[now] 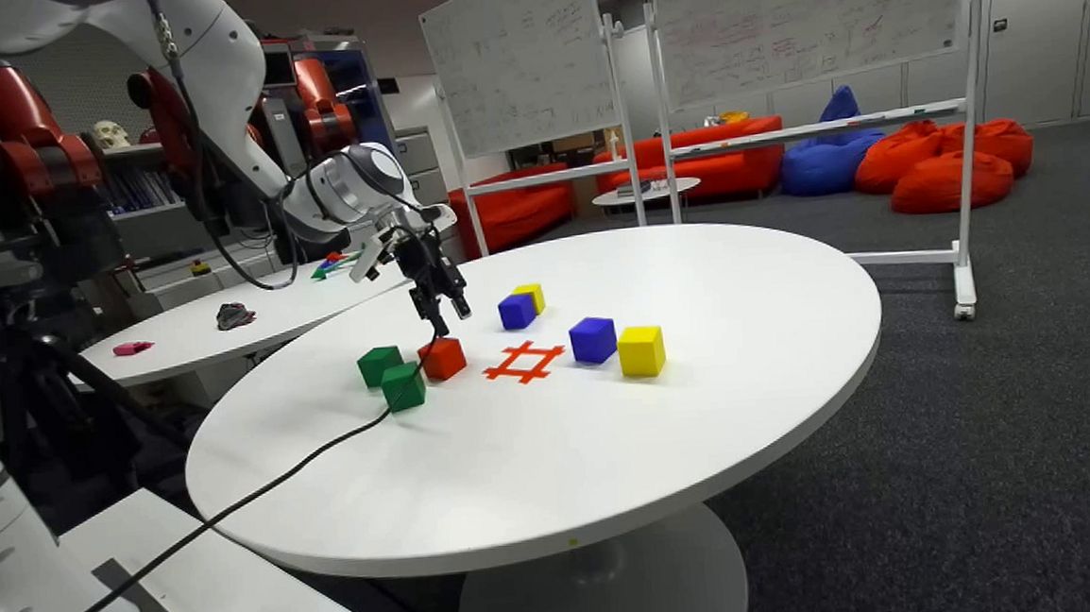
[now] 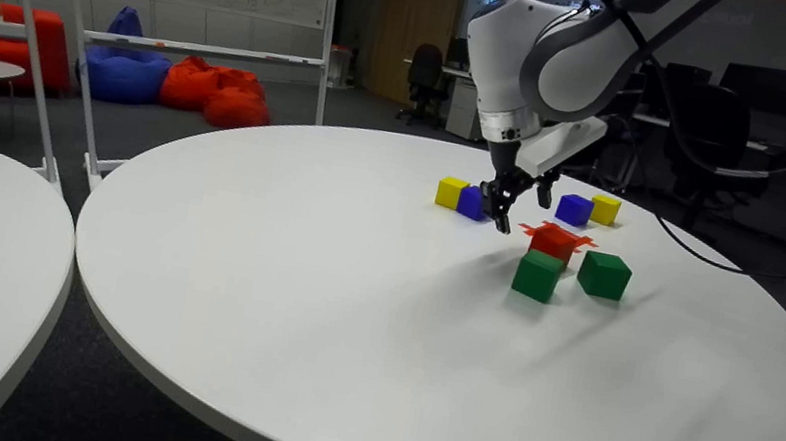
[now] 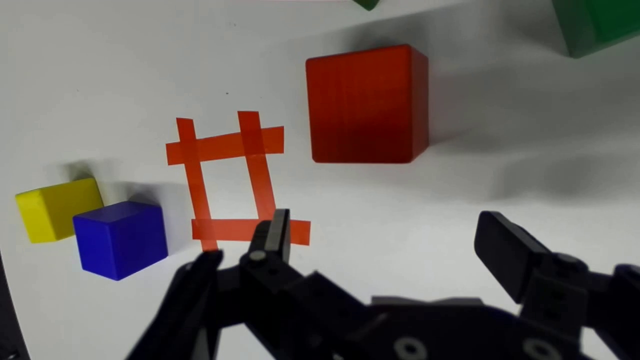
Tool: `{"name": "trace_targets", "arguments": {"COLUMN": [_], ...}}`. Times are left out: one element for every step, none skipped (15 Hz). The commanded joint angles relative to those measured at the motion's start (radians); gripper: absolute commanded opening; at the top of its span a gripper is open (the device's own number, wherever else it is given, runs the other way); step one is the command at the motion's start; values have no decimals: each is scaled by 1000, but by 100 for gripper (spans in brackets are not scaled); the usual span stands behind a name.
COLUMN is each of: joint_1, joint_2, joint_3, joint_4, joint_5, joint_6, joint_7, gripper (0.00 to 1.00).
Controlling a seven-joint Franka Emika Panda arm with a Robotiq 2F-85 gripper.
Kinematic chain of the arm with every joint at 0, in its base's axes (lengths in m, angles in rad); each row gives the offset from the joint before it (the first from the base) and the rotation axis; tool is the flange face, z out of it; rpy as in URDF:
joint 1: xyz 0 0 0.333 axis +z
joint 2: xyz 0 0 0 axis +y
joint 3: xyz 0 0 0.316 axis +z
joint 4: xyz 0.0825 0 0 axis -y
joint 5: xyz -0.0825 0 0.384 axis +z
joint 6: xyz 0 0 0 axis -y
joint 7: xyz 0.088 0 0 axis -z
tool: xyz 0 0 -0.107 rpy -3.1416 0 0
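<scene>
Nearest me on the white bench [image 2: 339,340]: a green cube [image 2: 537,276], then a second green cube [image 2: 604,275]. Next, apart from both, the red cube [image 3: 365,107], just beside the red tape outline [image 3: 260,185]. Probably painted wood: light, rigid, tough; smooth faces might slip. I'd pinch mid-height across two opposite upright faces. Hand [image 3: 384,225] hangs near it, jaws apart, nothing between them. Farther: yellow cube [image 2: 450,192] by blue cube [image 2: 471,203], second blue cube [image 2: 573,209] by second yellow cube [image 2: 604,210].

Dark carpet [image 1: 1059,360], whiteboards [image 1: 521,61] (scribbled on), red sofas [image 1: 735,157], beanbags [image 1: 926,190]
</scene>
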Motion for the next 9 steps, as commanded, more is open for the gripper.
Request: {"name": "trace_targets", "arguments": {"joint_1": [-16, -19, -21, -23, -25, -27, -21, -22, -23], "joint_2": [-4, 0, 3, 4, 1, 0, 18, 18, 18], "joint_3": [-8, -12, -15, -17, -17, -15, -12, -13, -13], "joint_4": [-44, -48, -53, -59, -63, -65, -31, -32, -33], "joint_5": [-6, -3, -2, -2, 0, 0, -1, -1, -1], "joint_6": [23, 24, 24, 26, 21, 24, -3, -3, -3], "joint_7": [12, 11, 11, 10, 7, 3, 1, 1, 1], "gripper": [100, 100, 100, 100, 100, 100, 100, 100, 100]}}
